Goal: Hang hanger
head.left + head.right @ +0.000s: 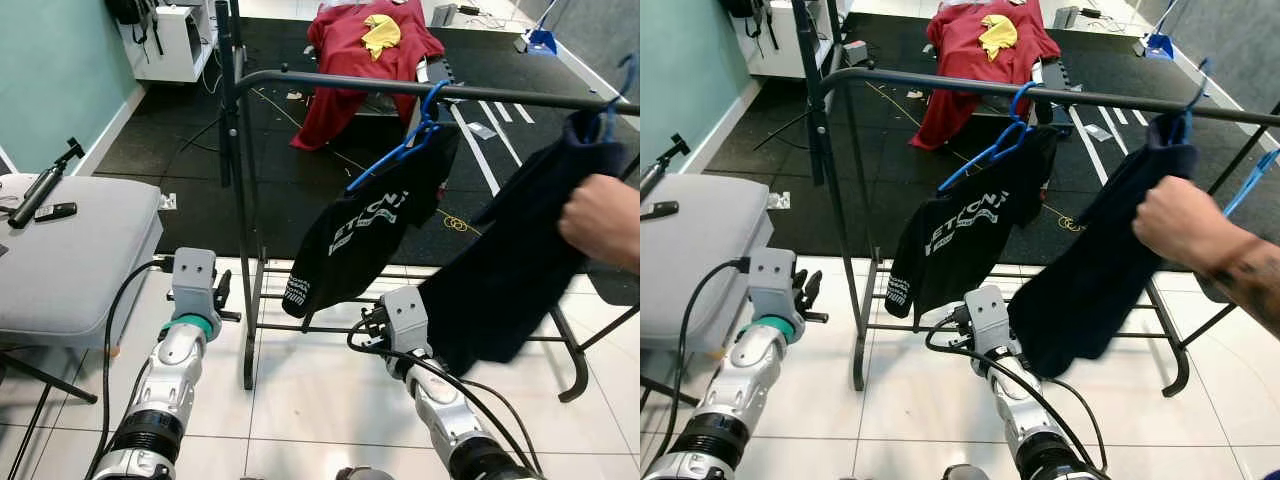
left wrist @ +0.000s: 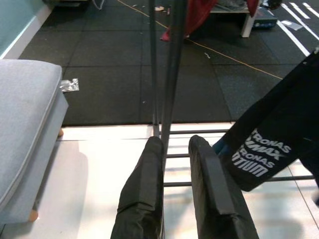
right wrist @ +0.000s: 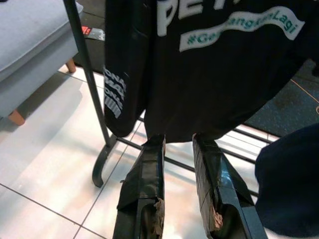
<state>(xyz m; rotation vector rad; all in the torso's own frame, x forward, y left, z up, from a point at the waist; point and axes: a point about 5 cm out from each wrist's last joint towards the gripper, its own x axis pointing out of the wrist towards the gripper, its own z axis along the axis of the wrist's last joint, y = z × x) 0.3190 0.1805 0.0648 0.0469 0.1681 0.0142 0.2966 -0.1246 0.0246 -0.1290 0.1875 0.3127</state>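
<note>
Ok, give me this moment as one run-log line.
left pincer: low, open, empty | right pincer: low, open, below black T-shirt | blue hanger: on rail | person's hand: holding dark garment

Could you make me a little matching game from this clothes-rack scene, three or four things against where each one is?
Things:
1. black printed T-shirt
2. dark garment
3. red garment
4. left gripper

Places:
a. spread out beyond the rack
b. held by a person's hand
c. empty, low beside the rack's post
d. on a blue hanger on the rail

Pairs: 1-d, 2-b, 3-a, 4-c
</note>
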